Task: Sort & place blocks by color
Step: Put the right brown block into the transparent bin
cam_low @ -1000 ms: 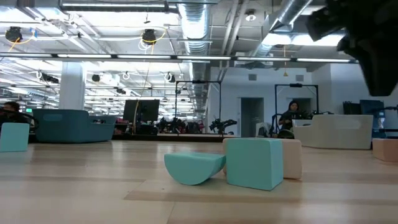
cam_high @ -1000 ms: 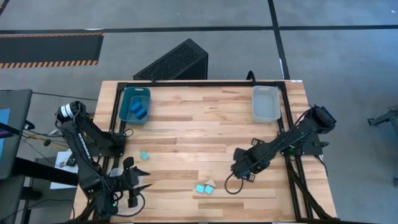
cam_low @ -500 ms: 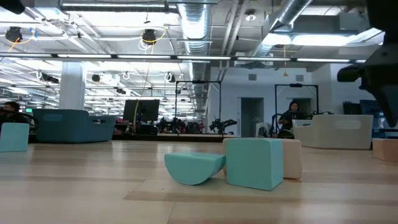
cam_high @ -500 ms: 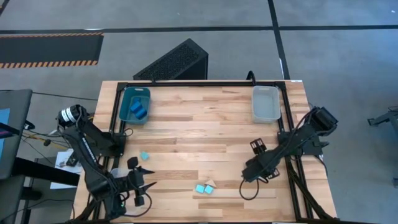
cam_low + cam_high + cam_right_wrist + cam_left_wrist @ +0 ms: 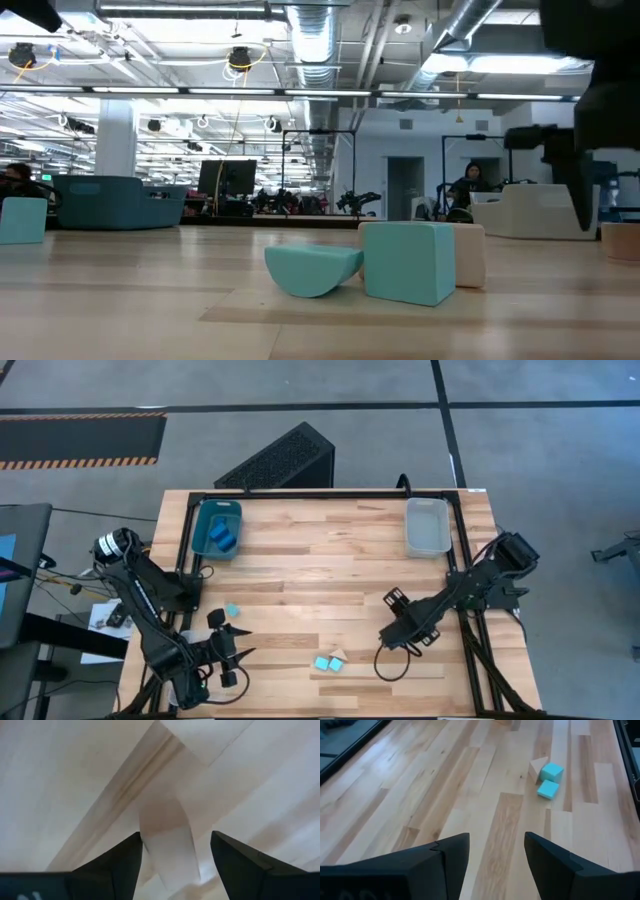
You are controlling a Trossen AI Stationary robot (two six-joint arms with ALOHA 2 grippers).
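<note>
Right gripper (image 5: 392, 630), fingers spread and empty, hangs beside the blocks (image 5: 329, 661) (approach step); next, descend and pinch one.

The light wooden plank table (image 5: 320, 575) carried a teal plastic bin (image 5: 218, 528) far left, a clear plastic bin (image 5: 427, 526) far right, and small turquoise and tan blocks (image 5: 329, 661) near.

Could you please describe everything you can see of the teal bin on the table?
The teal bin is a rectangular open-topped tray with rounded corners, plastic by its look. It sits flat near the table's far left corner, its long side along the table's left edge. Inside lie deep blue blocks, at least two; their exact count is hard to tell. No end effector is near it, and nothing else touches it. In the low view it shows as a broad teal shape at far left.
</note>
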